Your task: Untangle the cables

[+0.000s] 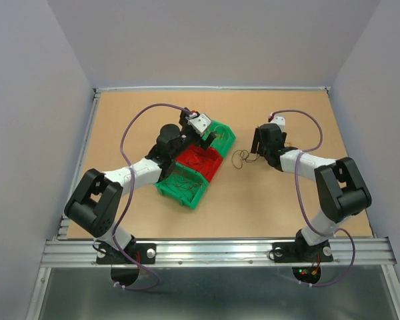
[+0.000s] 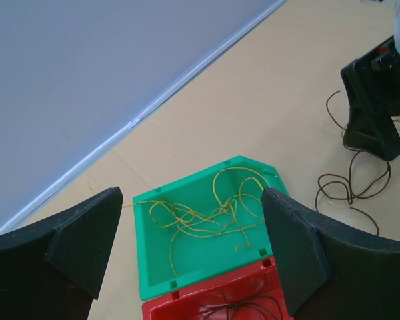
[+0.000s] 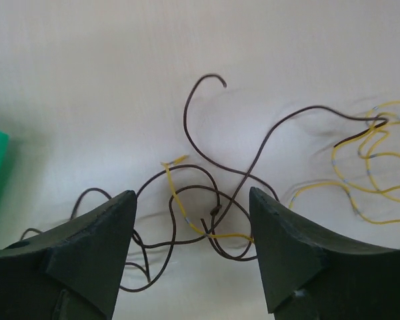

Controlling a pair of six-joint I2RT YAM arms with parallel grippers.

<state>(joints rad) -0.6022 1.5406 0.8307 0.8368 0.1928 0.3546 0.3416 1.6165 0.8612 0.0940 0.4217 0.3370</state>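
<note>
Tan tabletop (image 1: 253, 207) fills my views, with grey walls closing it in. Nearest the arm bases sits the near green bin (image 1: 180, 193) with thin strands in it. A red bin (image 1: 210, 167) touches its far side, and the far green bin (image 1: 230, 133) comes after that. My left gripper (image 2: 190, 233) hangs above the far bin, jaws wide apart with nothing between them. Loose yellow wires (image 2: 200, 217) lie curled on that bin's floor.

To the right, on bare table, lie the cables (image 3: 213, 213) left to sort. A brown wire (image 3: 185, 120) loops over itself, and a yellow strand (image 3: 175, 193) threads through the loops and runs on to the right. My right gripper (image 3: 190, 227) sits low over this clump, its jaws spread to either side and gripping nothing.

I judge these wires nearly weightless, springy and set in their curls. They will likely slide on the smooth top and drag their neighbours along when pulled. Closing on the crossings would probably tighten the knot. I would rather pinch one strand clear of the tangle, such as the brown free end (image 3: 221, 80) hooking away on the far side.
</note>
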